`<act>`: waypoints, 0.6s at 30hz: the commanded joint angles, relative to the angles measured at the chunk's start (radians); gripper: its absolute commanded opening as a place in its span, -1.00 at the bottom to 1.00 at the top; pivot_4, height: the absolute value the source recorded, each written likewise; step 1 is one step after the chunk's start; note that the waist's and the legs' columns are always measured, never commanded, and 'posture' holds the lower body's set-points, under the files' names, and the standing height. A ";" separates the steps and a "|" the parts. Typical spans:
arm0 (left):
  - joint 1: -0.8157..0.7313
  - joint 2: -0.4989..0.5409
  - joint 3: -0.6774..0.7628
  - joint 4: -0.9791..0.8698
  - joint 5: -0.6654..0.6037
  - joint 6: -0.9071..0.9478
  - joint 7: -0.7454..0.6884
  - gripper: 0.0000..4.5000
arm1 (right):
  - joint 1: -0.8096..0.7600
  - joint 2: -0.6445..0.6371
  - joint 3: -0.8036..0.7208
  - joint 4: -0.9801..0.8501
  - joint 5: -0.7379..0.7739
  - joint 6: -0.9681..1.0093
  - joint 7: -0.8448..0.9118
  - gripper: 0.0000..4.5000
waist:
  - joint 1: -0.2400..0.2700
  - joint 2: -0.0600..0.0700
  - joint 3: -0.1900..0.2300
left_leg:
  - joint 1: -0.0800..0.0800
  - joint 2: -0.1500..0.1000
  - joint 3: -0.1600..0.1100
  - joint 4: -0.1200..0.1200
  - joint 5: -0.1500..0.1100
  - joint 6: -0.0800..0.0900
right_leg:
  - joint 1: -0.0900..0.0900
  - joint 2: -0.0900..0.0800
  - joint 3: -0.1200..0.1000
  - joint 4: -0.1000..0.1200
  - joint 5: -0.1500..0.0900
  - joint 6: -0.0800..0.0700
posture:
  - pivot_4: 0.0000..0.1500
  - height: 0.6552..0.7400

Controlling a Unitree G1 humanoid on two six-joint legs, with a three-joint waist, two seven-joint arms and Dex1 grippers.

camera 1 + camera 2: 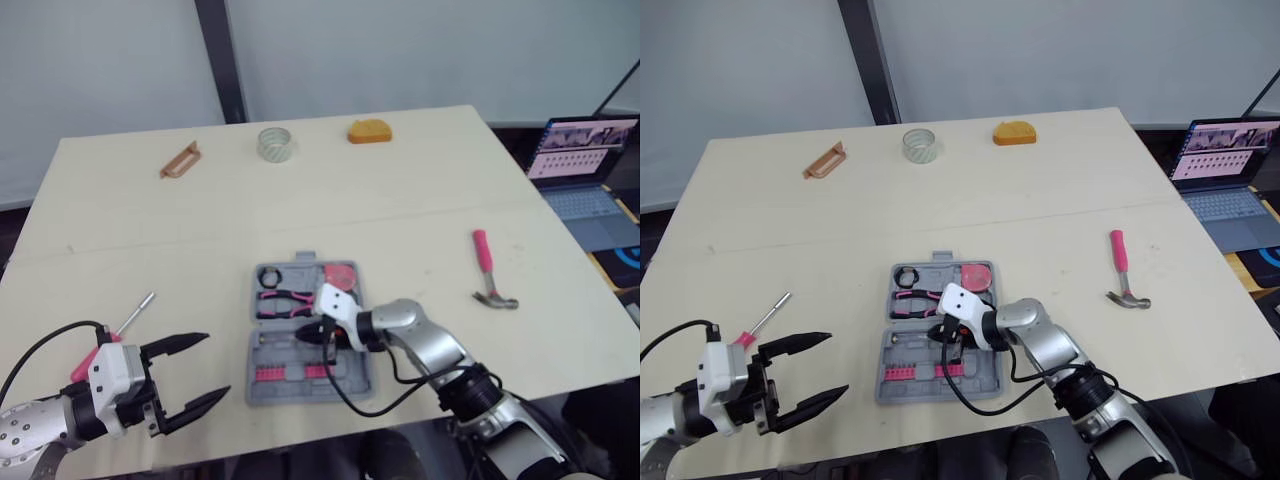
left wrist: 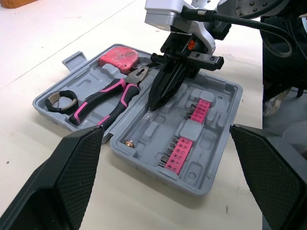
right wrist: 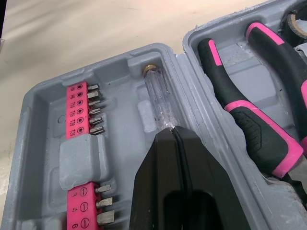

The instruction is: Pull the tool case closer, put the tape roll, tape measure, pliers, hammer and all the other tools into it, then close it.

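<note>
The grey tool case [image 1: 256, 392] lies open near the table's front edge. Its far half holds pink-and-black pliers [image 1: 283, 300], a pink tape measure [image 1: 340, 273] and a small black roll [image 1: 270, 276]. My right gripper [image 1: 325, 336] is down in the near half, shut on the tip of a clear-handled screwdriver [image 3: 158, 98] lying in its slot beside pink bit racks [image 3: 79, 111]. My left gripper [image 1: 215, 365] hovers open at the front left, to the left of the case. A pink-handled screwdriver [image 1: 118, 333] lies just behind it. The hammer [image 1: 489, 271] lies to the right.
At the back of the table lie a clear tape roll [image 1: 276, 143], an orange block [image 1: 369, 131] and a tan handle-shaped tool [image 1: 180, 160]. A laptop [image 1: 580, 165] is open beyond the table's right edge. A black cable [image 1: 365, 400] trails from my right wrist over the case.
</note>
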 commanded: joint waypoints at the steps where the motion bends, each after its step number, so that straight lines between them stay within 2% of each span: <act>1: 0.009 -0.002 0.021 -0.019 -0.016 -0.004 0.003 1.00 | 0.038 -0.045 0.066 0.061 -0.065 0.085 -0.007 -0.99 | 0.000 0.000 -0.001 | 0.000 0.000 0.000 0.000 0.000 0.000 | 0.000 0.000 0.000 0.000 0.000 0.000 | 1.00 1.00; 7: 0.008 -0.003 0.014 -0.026 -0.015 0.000 0.011 1.00 | 0.022 -0.049 0.096 0.050 -0.081 0.125 -0.008 -0.99 | 0.001 0.001 -0.003 | 0.003 0.000 -0.001 0.000 -0.001 0.000 | 0.004 0.000 0.000 -0.002 0.000 0.000 | 1.00 1.00; 10: 0.006 -0.003 0.010 -0.027 -0.015 0.002 0.014 1.00 | 0.018 -0.052 0.106 0.044 -0.084 0.138 -0.004 -0.99 | 0.001 0.001 -0.003 | 0.012 0.000 -0.001 -0.003 -0.003 -0.001 | 0.013 0.000 -0.001 -0.004 -0.001 -0.001 | 1.00 1.00; 18: 0.000 -0.005 0.002 -0.030 -0.014 0.010 0.019 1.00 | 0.025 -0.048 0.119 0.021 -0.087 0.163 -0.008 -0.99 | 0.001 0.001 -0.004 | 0.013 0.000 0.000 -0.002 -0.004 0.000 | 0.014 0.000 -0.001 -0.004 -0.001 -0.001 | 1.00 1.00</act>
